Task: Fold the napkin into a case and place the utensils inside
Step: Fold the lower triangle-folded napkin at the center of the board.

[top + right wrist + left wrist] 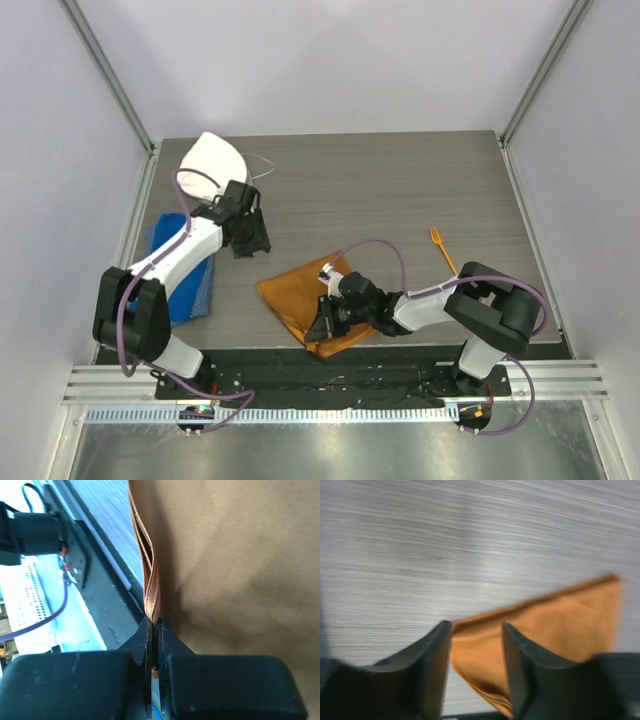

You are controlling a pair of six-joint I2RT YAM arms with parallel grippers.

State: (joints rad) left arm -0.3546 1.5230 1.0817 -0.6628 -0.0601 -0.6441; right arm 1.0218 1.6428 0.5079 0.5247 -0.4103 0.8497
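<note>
The rust-orange napkin [298, 296] lies folded in layers near the table's front edge, left of the right arm. My right gripper [323, 322] is shut on its near edge; in the right wrist view the fingertips [155, 623] pinch the stacked layers of the napkin [240, 555]. My left gripper [250, 240] hovers over bare table up and left of the napkin, apart from it. Its jaws [476, 630] stand open with nothing between them, and the napkin [560, 625] shows beyond them. An orange fork [443, 250] lies on the table to the right.
A blue towel [190, 280] lies at the left under the left arm. A white rounded cloth cap [215, 160] sits at the back left. Metal frame posts and pale walls enclose the table [400, 190]. The black base rail [330, 375] runs along the near edge.
</note>
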